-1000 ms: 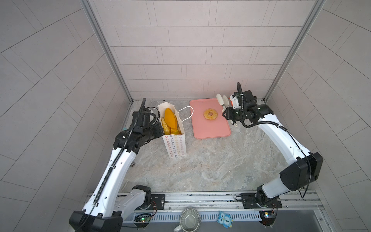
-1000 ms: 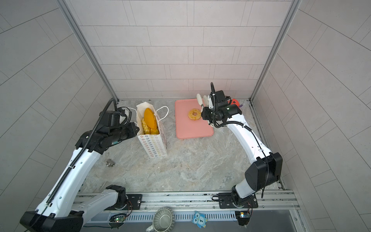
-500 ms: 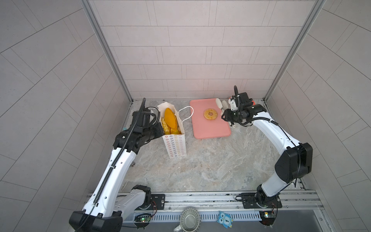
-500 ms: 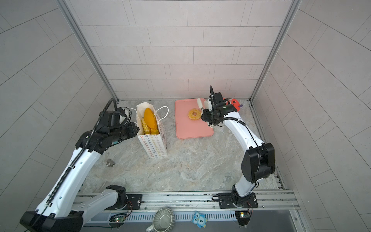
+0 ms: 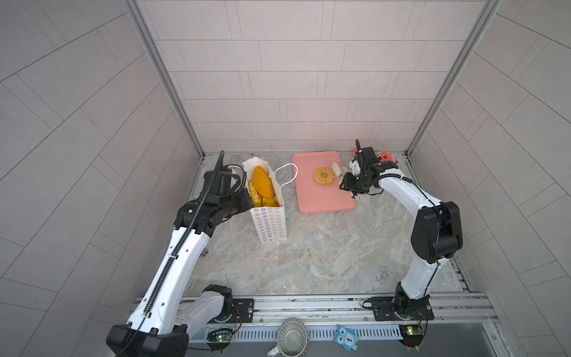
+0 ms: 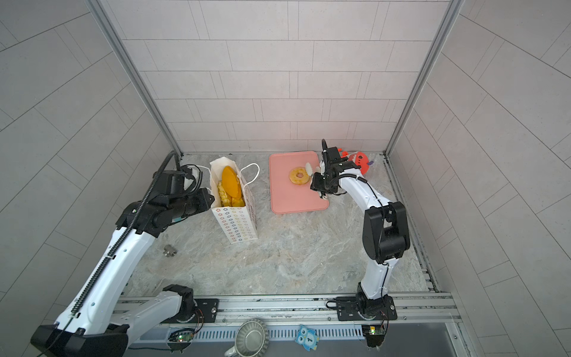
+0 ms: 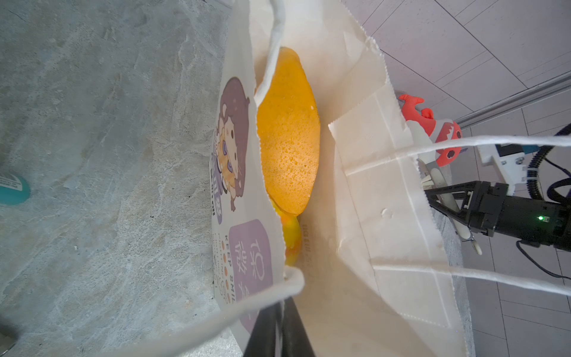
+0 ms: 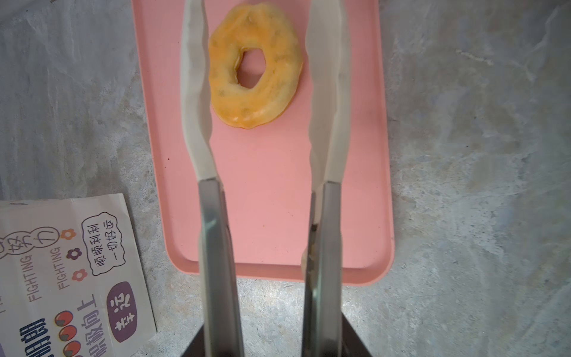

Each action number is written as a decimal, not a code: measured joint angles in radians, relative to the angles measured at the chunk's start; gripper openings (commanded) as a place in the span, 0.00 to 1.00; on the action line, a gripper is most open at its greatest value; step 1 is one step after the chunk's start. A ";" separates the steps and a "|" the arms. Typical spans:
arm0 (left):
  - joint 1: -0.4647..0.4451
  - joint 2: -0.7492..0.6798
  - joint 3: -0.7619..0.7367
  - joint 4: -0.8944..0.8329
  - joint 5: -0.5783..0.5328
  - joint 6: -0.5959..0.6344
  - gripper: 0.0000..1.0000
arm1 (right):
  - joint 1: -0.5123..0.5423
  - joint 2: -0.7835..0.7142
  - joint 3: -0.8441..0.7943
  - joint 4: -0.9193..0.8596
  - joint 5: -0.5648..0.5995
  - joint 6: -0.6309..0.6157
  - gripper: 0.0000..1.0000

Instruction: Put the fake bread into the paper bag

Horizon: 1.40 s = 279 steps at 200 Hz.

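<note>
Gripping steel tongs (image 8: 216, 247), my right end effector (image 5: 352, 182) poises them astride the golden ring doughnut (image 8: 256, 111) just left, on the flat pink tray (image 8: 268, 185); left end effector (image 7: 279, 327) clamps the white paper bag (image 5: 270, 222).

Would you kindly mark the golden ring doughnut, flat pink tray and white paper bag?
ring doughnut (image 8: 279, 83): right wrist view, glazed ring.
pink tray (image 8: 265, 191): right wrist view, bare base.
paper bag (image 6: 236, 224): a top view, flowered side.
</note>
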State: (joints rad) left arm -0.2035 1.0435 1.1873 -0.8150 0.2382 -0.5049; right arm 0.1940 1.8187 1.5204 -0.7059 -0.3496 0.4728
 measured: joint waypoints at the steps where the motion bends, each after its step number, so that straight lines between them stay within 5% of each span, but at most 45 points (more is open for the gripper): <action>1: 0.000 0.000 0.000 0.000 0.000 0.000 0.10 | 0.000 0.001 0.000 0.000 -0.001 0.000 0.45; 279: 0.000 0.000 0.000 -0.001 -0.007 0.003 0.10 | -0.013 0.242 0.122 0.015 -0.093 0.033 0.43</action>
State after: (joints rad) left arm -0.2035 1.0435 1.1873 -0.8162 0.2314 -0.5018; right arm 0.1814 2.0609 1.6424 -0.6910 -0.4423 0.5056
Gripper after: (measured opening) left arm 0.102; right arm 0.437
